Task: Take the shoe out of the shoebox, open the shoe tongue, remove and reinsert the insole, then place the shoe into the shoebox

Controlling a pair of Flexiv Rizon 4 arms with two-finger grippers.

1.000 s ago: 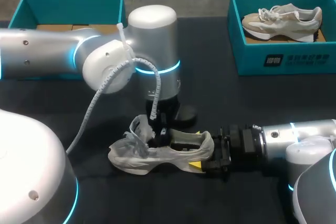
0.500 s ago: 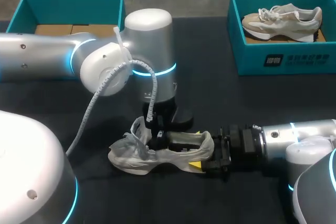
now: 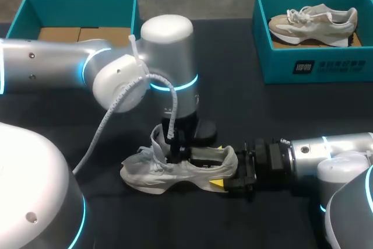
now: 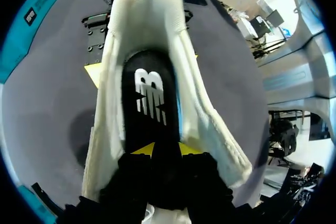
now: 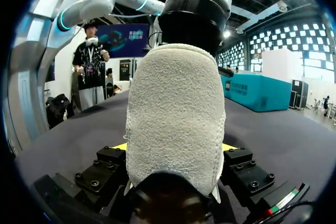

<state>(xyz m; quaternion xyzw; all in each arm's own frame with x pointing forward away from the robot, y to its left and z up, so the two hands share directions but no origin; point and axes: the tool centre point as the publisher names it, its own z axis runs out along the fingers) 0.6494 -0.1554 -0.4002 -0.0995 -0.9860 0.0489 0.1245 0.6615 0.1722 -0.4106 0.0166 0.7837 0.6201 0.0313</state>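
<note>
Floppy, light pale-grey knit sneaker [image 3: 175,170], right end effector [image 5: 175,147] clamped on its stiffer heel; black foam insole [image 4: 149,98] should bend, so pinch its edge; can't tell left end effector [image 4: 167,149] closure.

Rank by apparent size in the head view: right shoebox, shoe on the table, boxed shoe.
1. right shoebox
2. shoe on the table
3. boxed shoe
The boxed shoe lies farther away, so the shoes may truly match.
</note>
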